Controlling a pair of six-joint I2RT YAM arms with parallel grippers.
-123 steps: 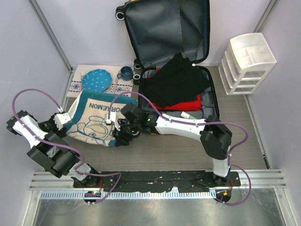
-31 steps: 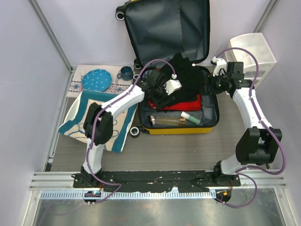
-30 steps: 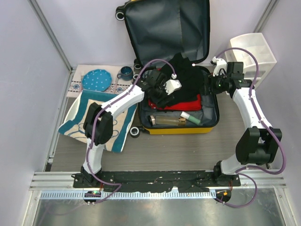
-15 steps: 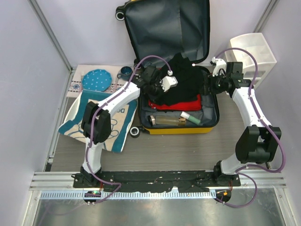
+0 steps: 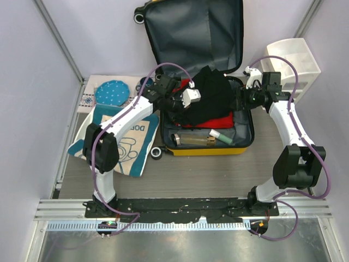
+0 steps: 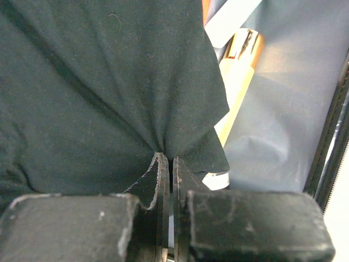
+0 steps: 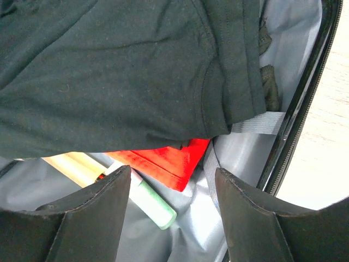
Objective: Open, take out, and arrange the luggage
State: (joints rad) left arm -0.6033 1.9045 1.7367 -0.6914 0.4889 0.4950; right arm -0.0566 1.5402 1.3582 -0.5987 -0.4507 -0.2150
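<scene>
The yellow luggage (image 5: 210, 150) lies open on the table, its dark-lined lid (image 5: 196, 33) leaning on the back wall. A black garment (image 5: 215, 95) is heaped over a red one (image 5: 218, 121) inside. My left gripper (image 5: 182, 106) is at the case's left side, shut on a pinch of the black garment (image 6: 109, 82), which bunches at my left gripper's (image 6: 166, 164) tips. My right gripper (image 5: 244, 98) hovers open over the case's right edge. In the right wrist view, my right gripper (image 7: 173, 180) frames the red garment's (image 7: 163, 158) corner with nothing held.
An amber bottle (image 5: 193, 140) and a green-capped tube (image 5: 221, 136) lie in the case's near end. A white drawer unit (image 5: 289, 71) stands at the right. A blue plate (image 5: 112, 93), a mug (image 5: 144, 83) and a Doraemon cloth (image 5: 122, 144) lie at the left.
My left gripper shut on the black garment and drew back toward the left, lifting the cloth and baring more red underneath. The right arm has moved over to the case's right edge.
</scene>
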